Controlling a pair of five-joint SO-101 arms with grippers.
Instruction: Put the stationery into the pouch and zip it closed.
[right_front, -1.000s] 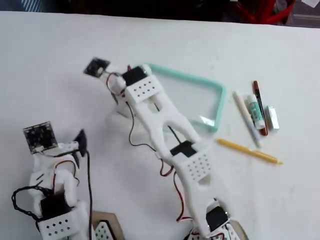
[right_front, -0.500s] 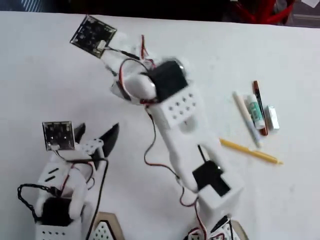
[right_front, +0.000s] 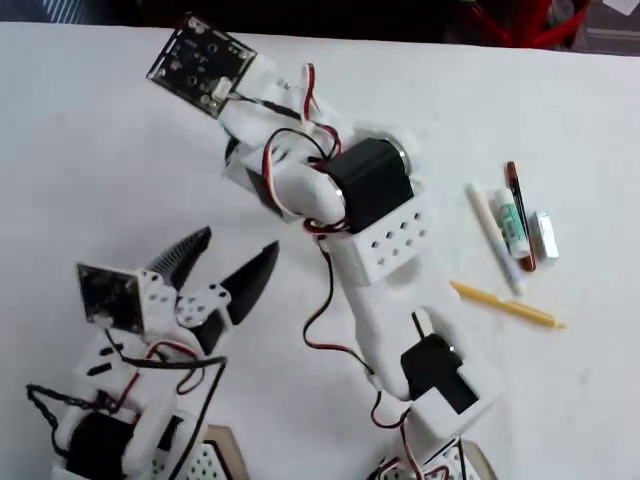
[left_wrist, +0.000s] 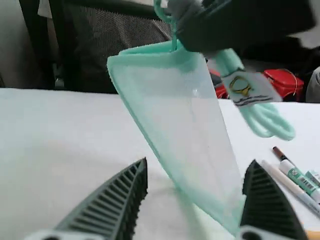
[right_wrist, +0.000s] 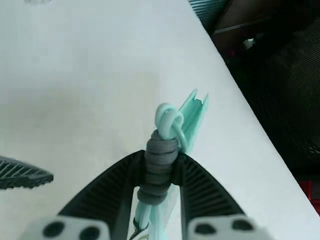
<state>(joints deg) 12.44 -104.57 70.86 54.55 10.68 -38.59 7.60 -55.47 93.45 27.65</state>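
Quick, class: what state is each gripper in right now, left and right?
Left gripper: open, holding nothing.
Right gripper: shut on the pull cord of the pouch, which hangs from it.

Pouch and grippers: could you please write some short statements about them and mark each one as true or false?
1. The right gripper is shut on the pouch, at its pull cord. True.
2. The left gripper holds the yellow pencil. False: it is open and empty; the pencil lies on the table.
3. The pouch lies flat on the table. False: it hangs tilted from the right gripper.
4. The white pen lies on the table, outside the pouch. True.
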